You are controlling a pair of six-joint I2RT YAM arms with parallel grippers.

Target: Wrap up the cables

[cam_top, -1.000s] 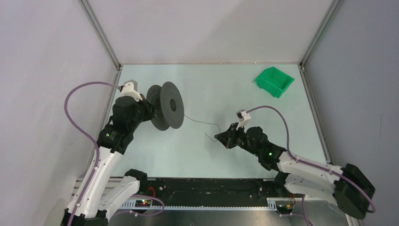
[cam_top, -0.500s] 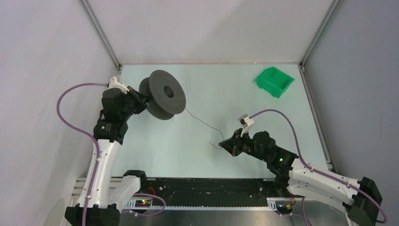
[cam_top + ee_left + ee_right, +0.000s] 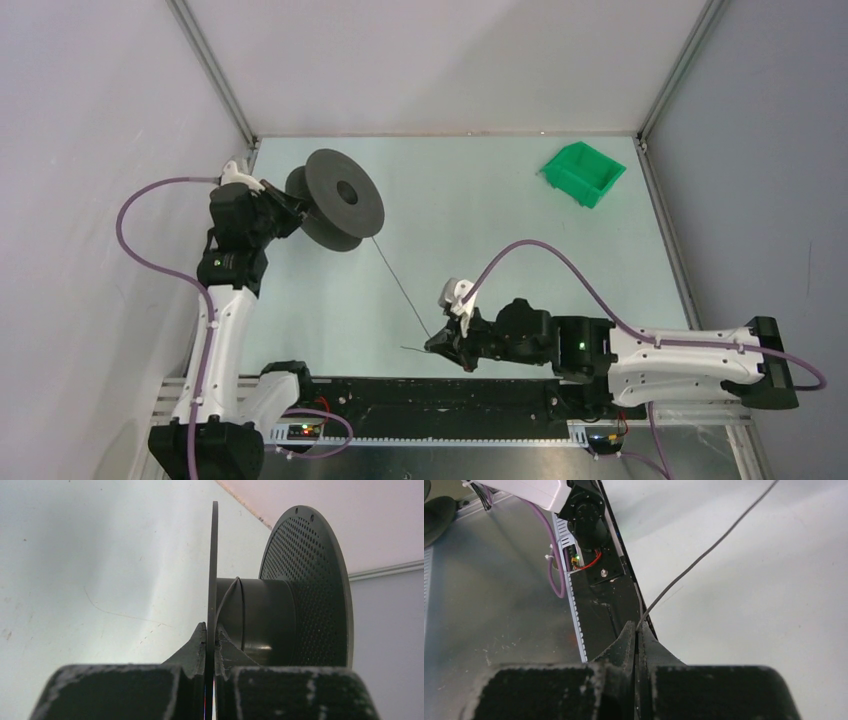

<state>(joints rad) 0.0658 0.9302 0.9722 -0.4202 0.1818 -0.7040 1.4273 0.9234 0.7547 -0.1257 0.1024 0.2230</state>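
Observation:
A dark grey spool [image 3: 335,200] with two flat discs is held up at the far left. My left gripper [image 3: 283,207] is shut on the rim of its near disc [image 3: 214,570]. A thin dark cable [image 3: 400,285] runs taut from the spool's core [image 3: 260,615] down to my right gripper [image 3: 437,345], which is shut on the cable [image 3: 704,555] near the table's front edge. A short free end sticks out left of the right fingers. One turn of cable lies on the core.
A green bin [image 3: 583,172] stands at the back right. Metal frame posts rise at the back corners. The black rail [image 3: 420,400] with wiring runs along the front edge, right below my right gripper.
My right gripper has moved left and toward the front edge with the cable, pulling it straight. My left gripper has turned the spool a little and shifted it back.

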